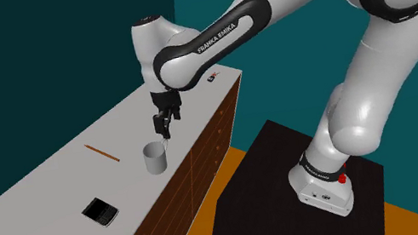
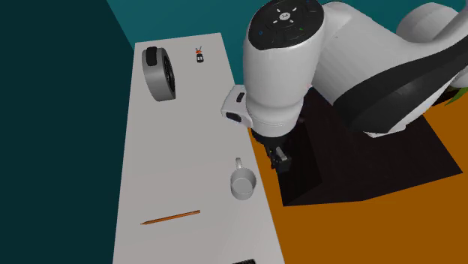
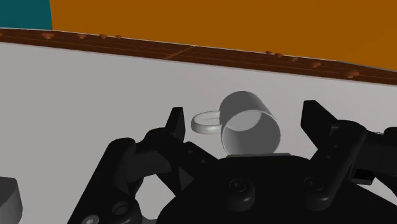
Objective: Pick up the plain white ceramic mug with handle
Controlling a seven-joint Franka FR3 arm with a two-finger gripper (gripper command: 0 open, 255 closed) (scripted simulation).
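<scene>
pale countertop [image 1: 46, 190], and the mug [image 1: 154, 157] stands upright by its front edge. pencil [image 1: 102, 152] lies near the mug, further in. black handset [image 1: 100, 211] well off one way, grey ring [image 2: 159, 73] and tiny dark gadget [image 2: 199, 56] far the other.

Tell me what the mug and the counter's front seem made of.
Mug: plain light grey, matte, evenly shaded with no glaze shine; could be ceramic, but the look leaves it open. Counter front: reddish-brown planks with seams and small knobs, so probably wood.
</scene>
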